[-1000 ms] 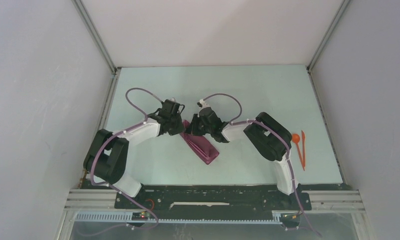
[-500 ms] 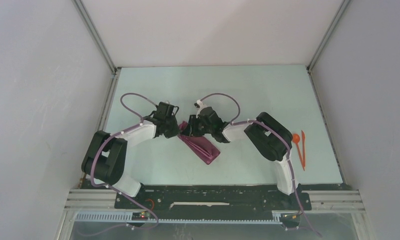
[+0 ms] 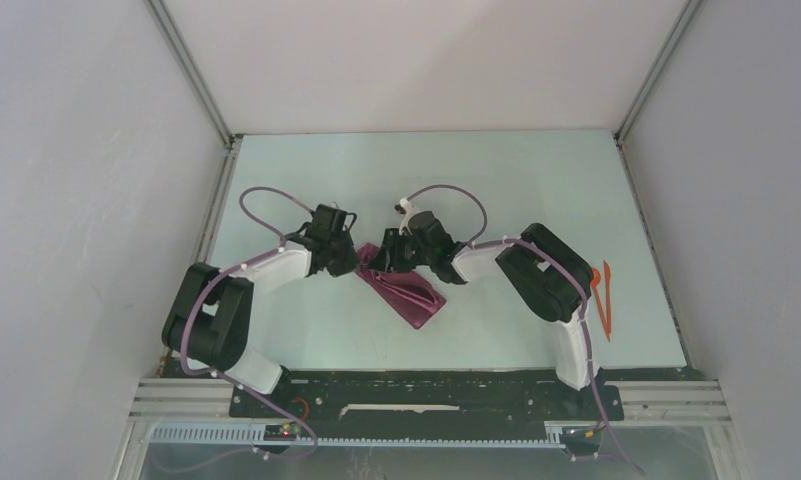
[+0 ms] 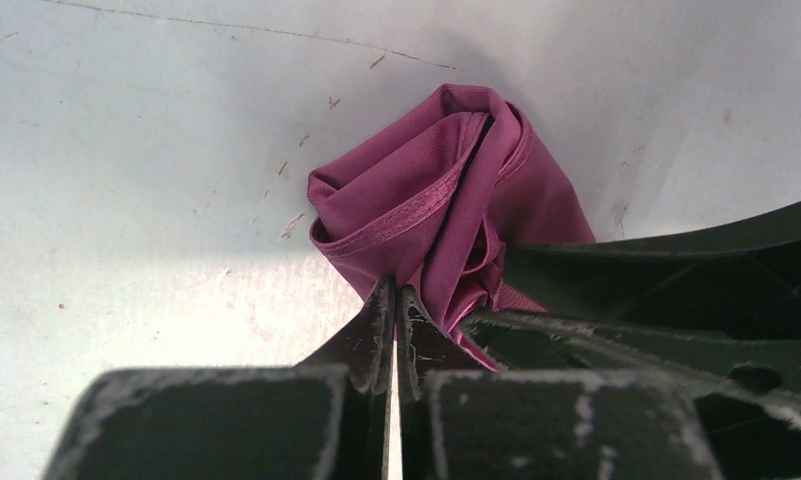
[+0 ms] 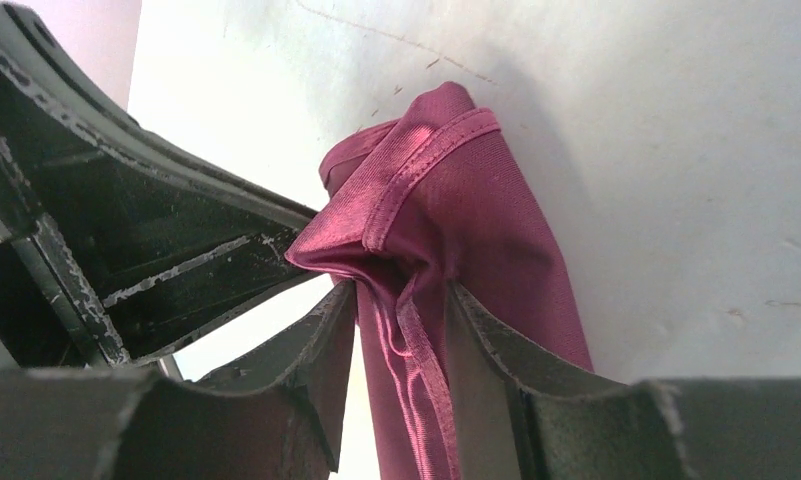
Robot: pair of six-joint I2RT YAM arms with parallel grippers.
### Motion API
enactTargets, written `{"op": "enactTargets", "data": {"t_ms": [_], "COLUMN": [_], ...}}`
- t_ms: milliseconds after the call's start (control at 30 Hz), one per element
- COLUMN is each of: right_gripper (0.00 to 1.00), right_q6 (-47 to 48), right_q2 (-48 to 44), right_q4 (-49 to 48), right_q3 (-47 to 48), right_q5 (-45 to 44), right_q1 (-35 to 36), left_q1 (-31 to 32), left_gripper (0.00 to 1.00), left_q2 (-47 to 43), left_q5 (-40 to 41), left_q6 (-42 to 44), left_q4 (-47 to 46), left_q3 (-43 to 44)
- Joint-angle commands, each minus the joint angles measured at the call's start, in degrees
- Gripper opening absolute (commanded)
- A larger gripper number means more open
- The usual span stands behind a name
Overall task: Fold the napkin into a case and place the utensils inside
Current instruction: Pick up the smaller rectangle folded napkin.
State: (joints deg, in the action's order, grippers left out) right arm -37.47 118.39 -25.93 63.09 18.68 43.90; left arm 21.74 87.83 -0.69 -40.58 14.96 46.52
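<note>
Now, your napkin (image 3: 408, 293) lies as a folded strip, its long axis slanting from a far-left end to a near-right end. Both grippers meet at that far-left end. The left gripper (image 4: 392, 300) is pressed together on a bunched hem, while the right gripper (image 5: 401, 310) stands part spread, a fold running loosely between its jaws. The utensils (image 3: 602, 296) lie well apart to the napkin's right, nearer the right gripper. Overhead gives you the slant; only the wrist views show which one grips.
</note>
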Motion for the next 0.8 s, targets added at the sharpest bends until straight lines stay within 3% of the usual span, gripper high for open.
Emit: {"op": "enactTargets", "data": {"t_ms": [0,133,333,433,600,767], "right_gripper": [0.46,0.37,0.39,0.33,0.23,0.2], "right_q6": [-1.73,-2.69,-2.78,-2.14,-1.79,-0.41], "right_q2": [-2.05,1.02,4.0,4.96,5.46,5.41], "right_q4": [-1.56,-1.49,-0.33,0.97,5.77,9.52], "right_q3": [0.02,2.56,5.7,6.61,6.65,6.61], "right_q5": [0.82,1.89,1.4,1.26,-1.97,-5.89], "right_q1": [-1.28,-0.94,0.22,0.86,2.48,4.32], "left_q1": [-0.47,-0.47,-0.47,-0.47,-0.46,-0.37], "left_gripper": [0.0,0.0,0.0,0.0,0.0,0.0], "left_q2": [-2.57,-2.84,-3.02,-2.85,-3.44,-6.84], "left_q5": [-0.51,-1.26,-1.08,-0.91,-0.87,0.3], "left_q6": [-0.17,-0.21,-0.12,-0.03,-0.29,0.12], "left_q4": [-1.6,-2.21,-2.14,-2.16,-2.62,-3.31], "left_q3": [-1.02,-1.04,-1.1,-0.96,-0.01,-0.48]}}
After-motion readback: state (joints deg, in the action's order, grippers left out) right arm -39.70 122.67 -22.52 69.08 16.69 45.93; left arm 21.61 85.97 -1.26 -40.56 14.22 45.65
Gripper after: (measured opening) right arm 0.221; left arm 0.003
